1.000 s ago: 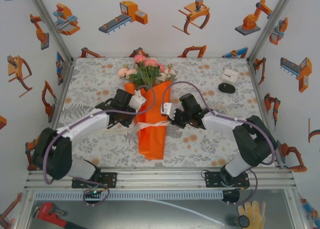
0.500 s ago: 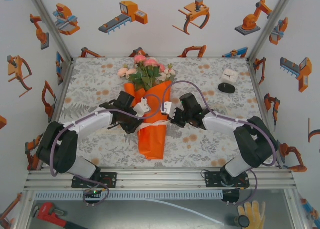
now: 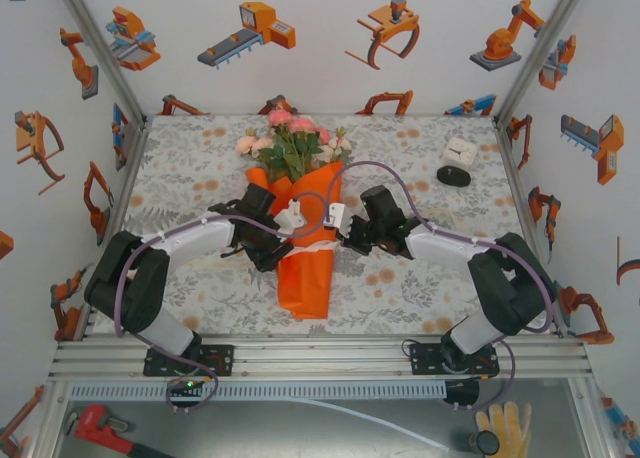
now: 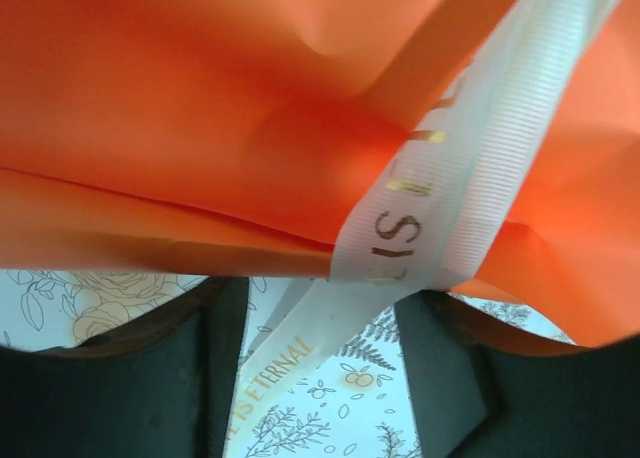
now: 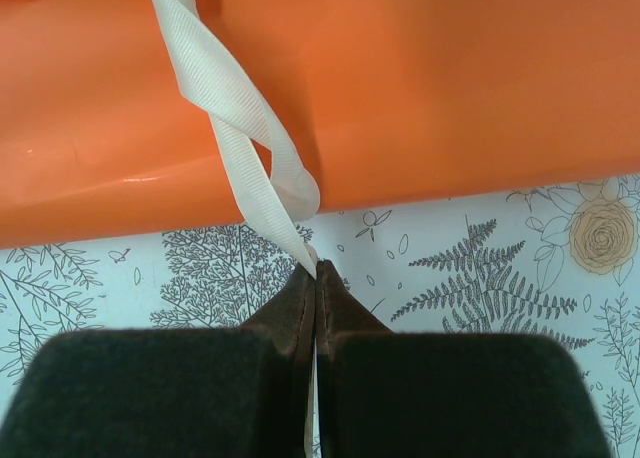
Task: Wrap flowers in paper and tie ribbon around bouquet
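Observation:
The bouquet lies in the middle of the table, its orange paper (image 3: pixel 305 263) rolled into a cone. The pink and cream flowers (image 3: pixel 290 138) point away from me. A cream ribbon (image 3: pixel 316 246) crosses the cone's waist. My left gripper (image 3: pixel 284 240) is at the cone's left side. In its wrist view my left gripper (image 4: pixel 320 373) is open, the gold-lettered ribbon (image 4: pixel 440 198) hanging loose between the jaws under the paper (image 4: pixel 180 108). My right gripper (image 3: pixel 347 240) is at the cone's right side. There my right gripper (image 5: pixel 316 278) is shut on the twisted ribbon (image 5: pixel 240 148) beside the paper (image 5: pixel 450 88).
A small white box (image 3: pixel 460 151) and a black disc (image 3: pixel 453 175) sit at the back right of the floral cloth (image 3: pixel 190 168). Enclosure walls stand on three sides. A red wrench (image 3: pixel 95 425) and a glove (image 3: pixel 500 425) lie below the front rail.
My left gripper has moved right, up against the cone's waist, and its jaws have opened. The right gripper has stayed shut on the ribbon in nearly the same place.

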